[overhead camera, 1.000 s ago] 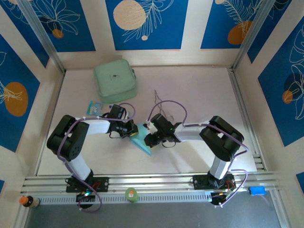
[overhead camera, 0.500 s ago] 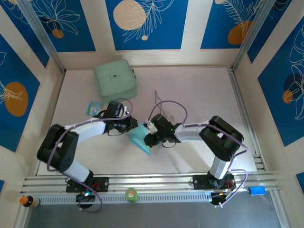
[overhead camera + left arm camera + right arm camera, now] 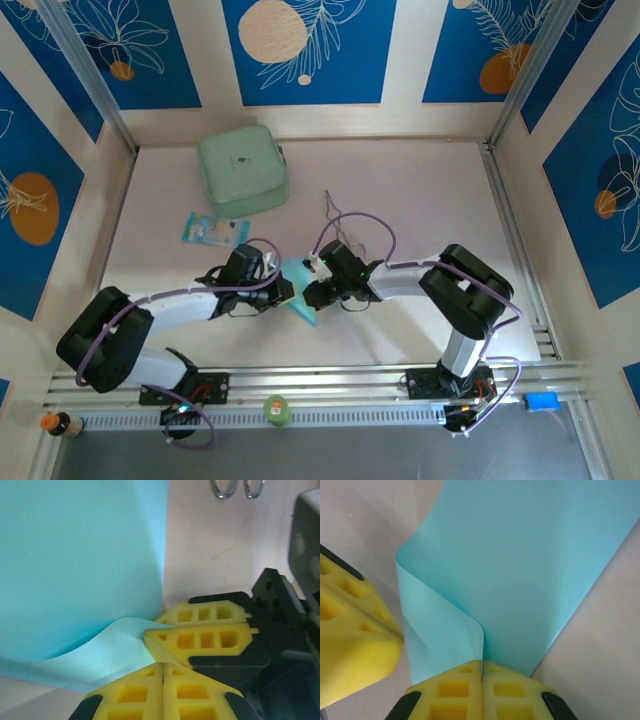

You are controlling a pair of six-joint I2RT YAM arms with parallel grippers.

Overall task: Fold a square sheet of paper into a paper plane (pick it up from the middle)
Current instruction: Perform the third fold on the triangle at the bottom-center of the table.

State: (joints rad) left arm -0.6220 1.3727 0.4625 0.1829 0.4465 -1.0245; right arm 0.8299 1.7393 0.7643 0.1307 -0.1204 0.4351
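The square sheet of paper (image 3: 303,305) is cyan and lies folded over itself at the table's middle, one pointed corner toward the near edge. In the right wrist view the paper (image 3: 530,555) curls up into a fold that runs into my right gripper (image 3: 481,666), which is shut on it. My right gripper (image 3: 312,292) sits at the sheet's right side. My left gripper (image 3: 283,290) is at its left side, tip to tip with the right one. Its fingers (image 3: 163,666) are pressed together with nothing seen between them, and the paper (image 3: 80,555) curves just beside them.
A mint-green case (image 3: 243,170) stands at the back left. A small blue-and-white packet (image 3: 214,230) lies in front of it. Metal tongs (image 3: 335,212) lie just behind the grippers. Rails run along the near edge and the right side.
My left arm has swung toward the near edge, its gripper still at the sheet's left side, and its jaws have closed fully. The right arm has held still.
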